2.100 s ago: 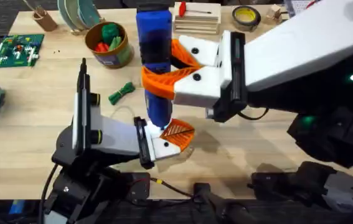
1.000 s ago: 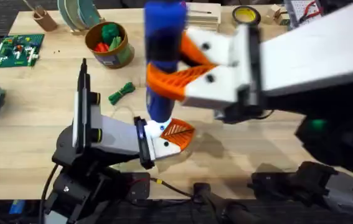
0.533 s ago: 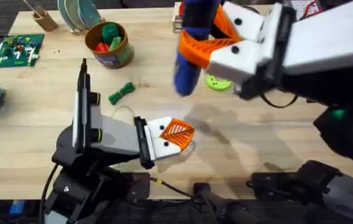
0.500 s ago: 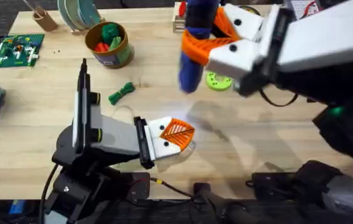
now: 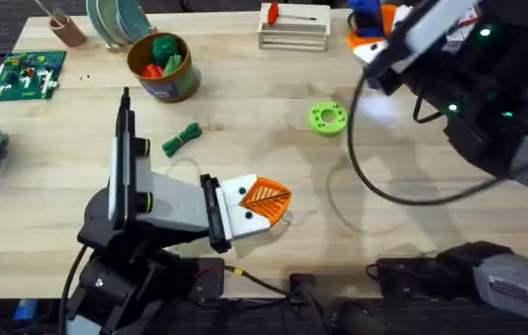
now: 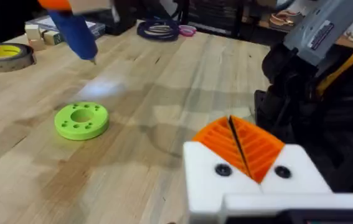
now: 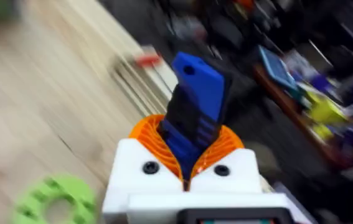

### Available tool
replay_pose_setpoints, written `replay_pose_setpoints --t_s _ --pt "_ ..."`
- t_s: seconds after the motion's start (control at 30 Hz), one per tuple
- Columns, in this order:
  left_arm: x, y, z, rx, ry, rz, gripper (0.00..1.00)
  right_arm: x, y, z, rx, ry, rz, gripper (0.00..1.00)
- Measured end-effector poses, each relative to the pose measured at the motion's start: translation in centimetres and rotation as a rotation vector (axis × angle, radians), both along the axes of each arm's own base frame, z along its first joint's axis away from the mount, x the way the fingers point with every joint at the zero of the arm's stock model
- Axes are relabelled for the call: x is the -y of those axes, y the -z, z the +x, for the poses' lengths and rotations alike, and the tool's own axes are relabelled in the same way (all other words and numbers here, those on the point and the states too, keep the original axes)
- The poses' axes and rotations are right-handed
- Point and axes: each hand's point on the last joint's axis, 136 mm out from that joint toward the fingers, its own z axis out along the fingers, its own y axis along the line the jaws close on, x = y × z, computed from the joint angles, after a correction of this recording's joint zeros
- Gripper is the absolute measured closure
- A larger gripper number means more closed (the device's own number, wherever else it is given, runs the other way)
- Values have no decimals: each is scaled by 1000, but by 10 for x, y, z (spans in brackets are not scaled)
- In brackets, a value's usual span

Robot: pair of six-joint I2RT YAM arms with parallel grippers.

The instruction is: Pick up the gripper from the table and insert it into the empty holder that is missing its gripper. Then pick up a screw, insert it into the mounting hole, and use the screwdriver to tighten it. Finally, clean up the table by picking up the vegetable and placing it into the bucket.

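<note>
Right gripper (image 7: 188,171) with screwdriver (image 7: 196,109) now over table's (image 5: 412,233) far edge.

Both grippers — left (image 5: 262,200) and right (image 7: 186,169) — are white blocks with black screws and orange ribbed pads on mostly white and grey, cabled arms.

Right gripper (image 5: 375,23) carried screwdriver (image 5: 364,9) to far right

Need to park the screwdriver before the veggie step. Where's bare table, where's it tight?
Free: the wide strip between the green disc and the left tool, and the left side between the circuit board and the vegetable. Crowded: the far edge, around the bucket, wooden block and right tool.
</note>
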Motion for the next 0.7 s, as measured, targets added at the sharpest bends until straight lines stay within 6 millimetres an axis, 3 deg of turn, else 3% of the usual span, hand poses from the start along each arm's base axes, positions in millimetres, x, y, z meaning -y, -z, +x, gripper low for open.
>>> replay_pose_setpoints --t_s 0.33,0.53,0.7 --pt "0 0 0 0 0 0 997 40 79 26 -42 95 -539 993" --pt "0 0 0 0 0 0 997 50 122 27 -133 90 -666 993" --pt "0 0 0 0 0 0 997 52 139 27 -171 85 -693 993"
